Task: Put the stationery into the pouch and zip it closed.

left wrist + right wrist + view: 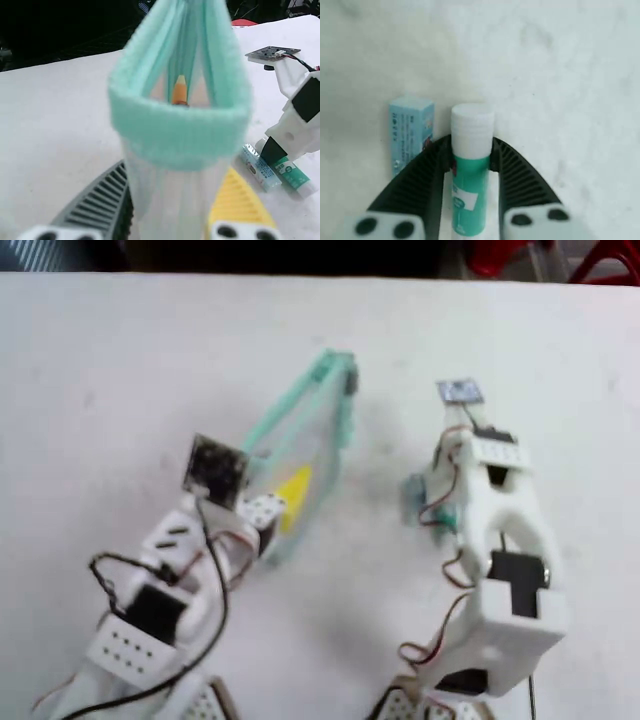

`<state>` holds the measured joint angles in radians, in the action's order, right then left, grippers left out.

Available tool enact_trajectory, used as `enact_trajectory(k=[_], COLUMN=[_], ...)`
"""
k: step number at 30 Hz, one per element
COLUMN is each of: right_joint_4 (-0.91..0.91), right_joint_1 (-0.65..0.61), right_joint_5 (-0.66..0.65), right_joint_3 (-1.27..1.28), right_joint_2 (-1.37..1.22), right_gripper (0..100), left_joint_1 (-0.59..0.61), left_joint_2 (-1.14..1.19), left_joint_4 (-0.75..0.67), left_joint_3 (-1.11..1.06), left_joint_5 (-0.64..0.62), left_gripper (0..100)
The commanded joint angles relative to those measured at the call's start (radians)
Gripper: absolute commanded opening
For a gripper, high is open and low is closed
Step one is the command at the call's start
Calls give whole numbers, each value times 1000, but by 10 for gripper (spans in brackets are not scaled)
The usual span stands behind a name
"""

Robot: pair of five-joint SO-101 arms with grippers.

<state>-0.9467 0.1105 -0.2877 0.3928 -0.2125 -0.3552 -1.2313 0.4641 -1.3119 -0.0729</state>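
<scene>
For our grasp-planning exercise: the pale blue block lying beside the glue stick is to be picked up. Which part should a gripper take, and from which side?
Probably its two long sides, mid-length, coming from above. The pale blue block lies flat and narrow, so fingers span it easily; the glue stick lies close alongside, leaving one finger little room.

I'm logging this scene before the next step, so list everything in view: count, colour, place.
mint-green clear-sided pouch: one, mint green, mouth open, held by the left gripper
orange pencil: one, orange, inside the pouch
white-capped green glue stick: one, green and white, on the table between the right gripper fingers
small light-blue box: one, light blue, beside the glue stick
white table: one, white, under everything
left gripper: grey and yellow fingers, shut on the pouch
right gripper: black fingers, shut on the glue stick
</scene>
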Motion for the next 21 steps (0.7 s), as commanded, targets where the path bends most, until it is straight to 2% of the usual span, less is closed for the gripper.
enact_trajectory(k=[1, 7, 12, 17, 21], right_joint_4=[-28, -154, -160, -120, -61], right_joint_1=[27, -27, -137, -331, -533], right_joint_5=[8, 8, 0, 0, 3], right_joint_3=[-25, -32, -32, -40, -152], right_joint_2=[101, 432, 823, 1142, 1241], right_gripper=[18, 17, 17, 17, 17], left_joint_1=[5, 5, 4, 2, -48], left_joint_2=[-12, -12, -12, -13, -13], left_joint_4=[-25, -25, -23, -21, 5], left_joint_3=[9, 9, 9, 12, 12], left_joint_5=[-11, -11, -11, -11, -3], left_gripper=[199, 199, 199, 199, 203])
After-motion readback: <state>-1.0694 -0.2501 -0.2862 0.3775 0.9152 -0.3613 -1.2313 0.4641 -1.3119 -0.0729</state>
